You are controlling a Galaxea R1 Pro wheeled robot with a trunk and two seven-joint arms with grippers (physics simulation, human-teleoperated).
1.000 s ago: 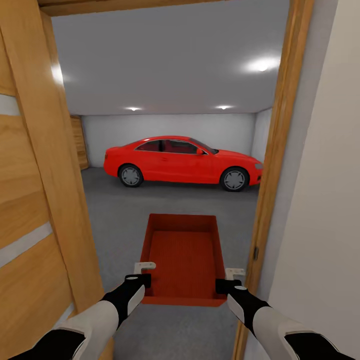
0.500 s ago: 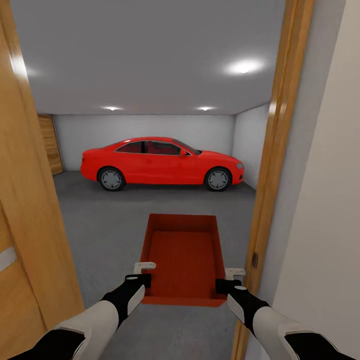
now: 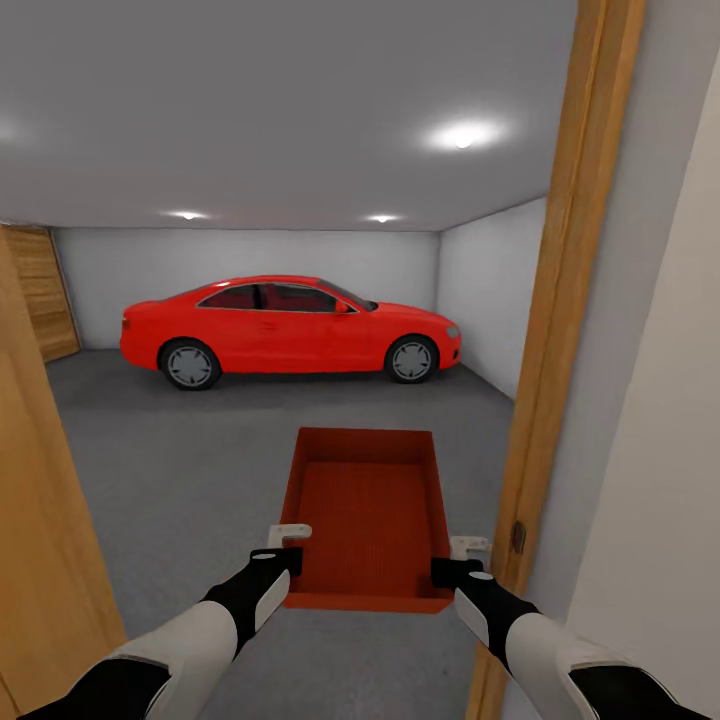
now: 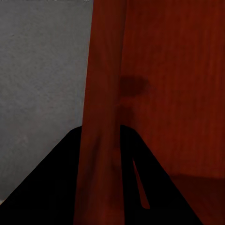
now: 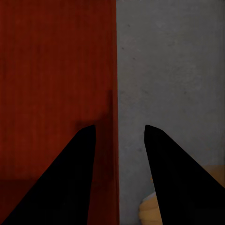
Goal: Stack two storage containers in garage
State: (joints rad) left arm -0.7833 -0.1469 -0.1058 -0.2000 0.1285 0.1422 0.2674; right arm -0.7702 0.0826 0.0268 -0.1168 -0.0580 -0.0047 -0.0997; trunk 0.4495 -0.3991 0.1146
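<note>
In the wooden doorway (image 3: 560,300), left gripper (image 3: 283,548) clamps one storage container wall and right gripper (image 3: 455,560) is open around the other.

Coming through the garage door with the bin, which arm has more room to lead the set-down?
Left, likely. The left gripper side of the bin faces open floor, while the right gripper rides close beside the door frame.

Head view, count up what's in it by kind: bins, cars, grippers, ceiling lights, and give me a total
Storage containers: 1, the orange-red bin held between the arms
Cars: 1, the red car
Grippers: 2, left gripper and right gripper
Ceiling lights: 3, the brightest nearest
Total: 7
</note>
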